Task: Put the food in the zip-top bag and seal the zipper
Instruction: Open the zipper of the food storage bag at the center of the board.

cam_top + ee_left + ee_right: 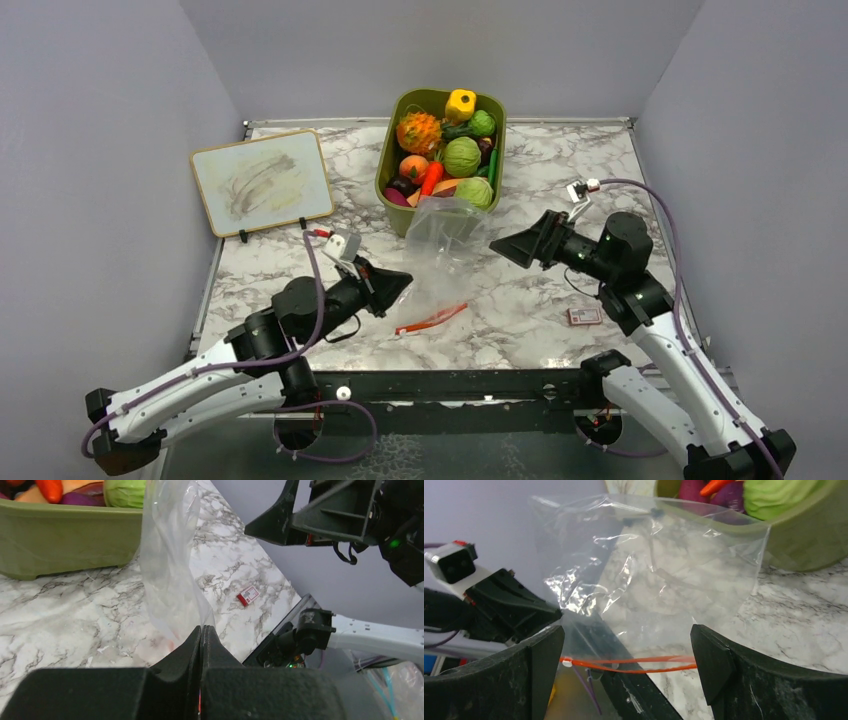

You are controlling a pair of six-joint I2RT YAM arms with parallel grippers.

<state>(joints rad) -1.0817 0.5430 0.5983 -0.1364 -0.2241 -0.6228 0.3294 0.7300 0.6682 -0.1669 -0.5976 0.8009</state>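
Grey walls [100,120] box in the white-and-grey marble tabletop [540,290] on the left, right and far sides, and the arm bases line its bottom edge in the top view. At upper centre an olive-green plastic bin [386,165] sits close to the far edge. It holds all the toy food: two round light-green cabbage balls [462,157], an orange bumpy fruit with a green leafy top [419,132] and a round orange-peach fruit [413,167], packed among other toy produce. A clear crinkly plastic zip-top bag [440,235] is held up in the air mid-frame, its upper end overlapping the bin's near wall in the top view. Its thin orange-red zipper strip [432,320] shows lower down in that view, near the table's front edge. The left gripper [201,630] is clenched, fingers pressed flat together on an edge of the bag, whose film rises from the fingertips. The right gripper [628,635] is spread wide just right of the bag, with the film and zipper strip showing in the gap; whether it touches the film cannot be told. A smudged white drawing board [262,180] lies at upper left, well apart. A small red-and-white card [584,316] lies at lower right beside the right arm. Bare marble stretches right of the bin and below the board.
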